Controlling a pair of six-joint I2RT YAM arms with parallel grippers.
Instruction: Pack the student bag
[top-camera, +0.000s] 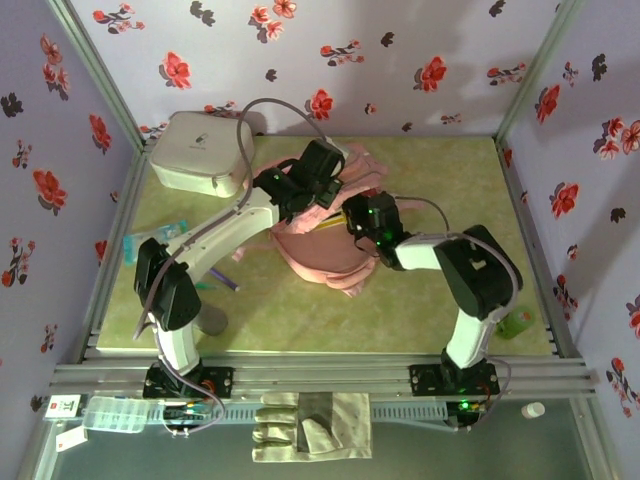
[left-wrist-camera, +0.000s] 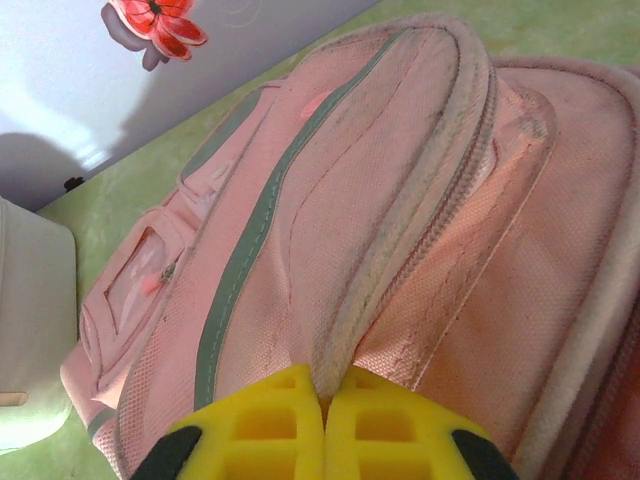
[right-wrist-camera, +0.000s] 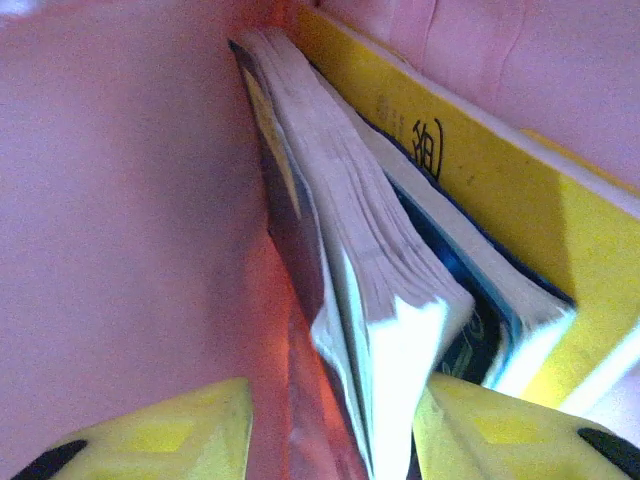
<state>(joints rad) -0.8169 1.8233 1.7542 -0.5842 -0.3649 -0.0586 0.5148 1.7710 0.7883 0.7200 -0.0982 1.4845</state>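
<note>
Closest to the lens, yellow fingers (left-wrist-camera: 260, 425) of left gripper (left-wrist-camera: 322, 395), clenched pad to pad on a piped seam at the mouth of student bag (left-wrist-camera: 400, 200). Probably pinched there to lift the opening and hold it taut, to stop the pocket collapsing during loading. Soft, pink, lying near the middle of table (top-camera: 440, 300), right next to white zip case (top-camera: 200, 150) at the far left corner.

Inside that opening, right gripper (right-wrist-camera: 333, 390), fingers parted, straddling the near end of book (right-wrist-camera: 360, 280). Left pad clearly off the cover; right pad just beside the pages, contact not certain. Looks released rather than grasping. Standing on edge against yellow book (right-wrist-camera: 500, 180), 2 volumes side by side, likely set upright to save room. Pink lining close on the left of these fingers, so bag fabric all around the right gripper and nipped between the left one's pads.
</note>
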